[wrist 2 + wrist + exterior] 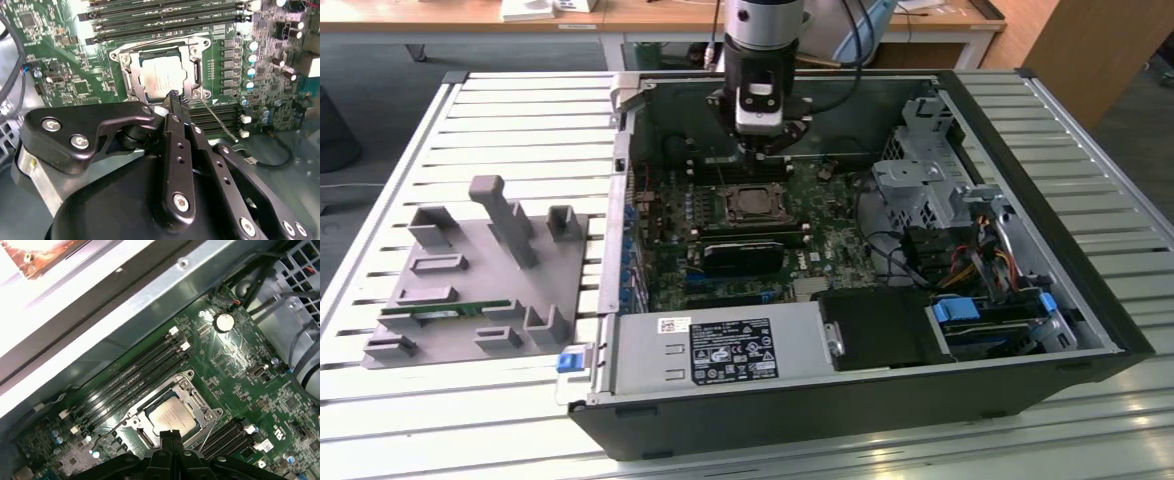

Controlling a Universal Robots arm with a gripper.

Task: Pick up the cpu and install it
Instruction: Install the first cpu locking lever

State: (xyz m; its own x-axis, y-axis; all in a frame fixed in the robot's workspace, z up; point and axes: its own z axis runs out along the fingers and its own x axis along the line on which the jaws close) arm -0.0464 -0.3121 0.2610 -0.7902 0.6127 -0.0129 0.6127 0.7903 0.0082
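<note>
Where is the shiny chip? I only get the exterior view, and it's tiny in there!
Observer: In both wrist views the cpu lies flat in its socket, silver side up.
Operator: Is the claw holding something?
Observer: No. In the second wrist view the claw is shut and empty, its tips near the cpu's edge.
Operator: Anything sticking out?
Observer: Yes, a thin wire lever slants out beside the socket.

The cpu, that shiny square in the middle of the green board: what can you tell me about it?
The cpu is a flat square chip with a pale, silvery metal top and faint print. It lies level in its socket, framed by a metal bracket, between rows of black memory slots. The tool hangs just above its edge, fingers together and holding nothing.
</note>
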